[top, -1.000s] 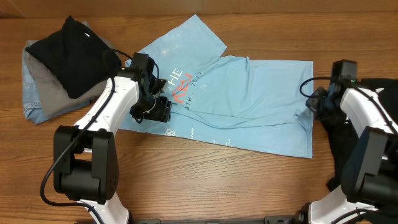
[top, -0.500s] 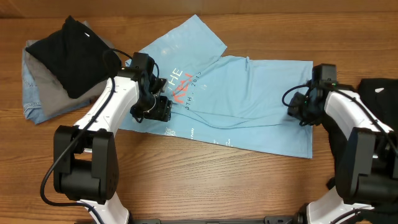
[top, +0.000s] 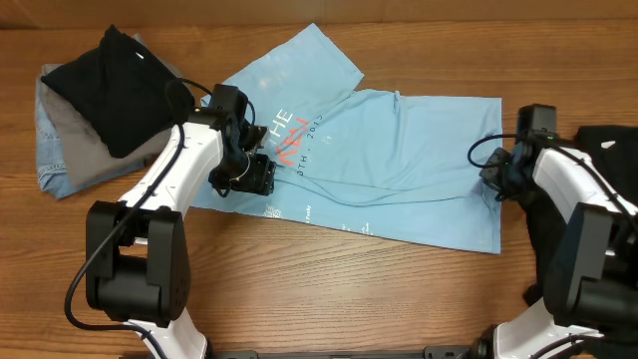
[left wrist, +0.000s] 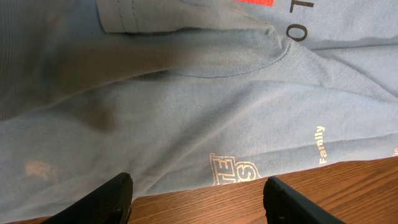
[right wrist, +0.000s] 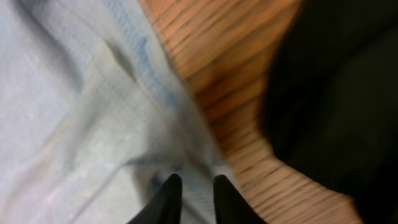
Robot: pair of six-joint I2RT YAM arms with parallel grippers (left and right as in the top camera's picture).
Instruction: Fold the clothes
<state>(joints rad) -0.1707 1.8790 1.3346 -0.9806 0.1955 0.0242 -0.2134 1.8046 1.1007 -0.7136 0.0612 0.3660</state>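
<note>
The clothes (top: 399, 160), a light blue T-shirt with orange-red and white lettering, lie spread flat across the middle of the table. My left gripper (top: 249, 177) hovers over the shirt's left part near its front hem, open, with nothing between its fingers. In the left wrist view the left gripper (left wrist: 199, 202) straddles the hem of the clothes (left wrist: 186, 112) and bare wood. My right gripper (top: 498, 181) is at the shirt's right edge. In the blurred right wrist view the right gripper (right wrist: 198, 190) has its fingers close together with a bunch of the clothes (right wrist: 74, 112) pinched between them.
A black garment (top: 115, 85) lies on a grey and denim pile (top: 60, 150) at the far left. Another black cloth (top: 608, 150) lies at the right edge, just beside the shirt's right hem, and it shows as a black cloth (right wrist: 336, 93) in the right wrist view.
My right gripper swung in over the shirt with its jaws opening, then came back to the right edge with the jaws narrowed on cloth. The left arm has not moved.
</note>
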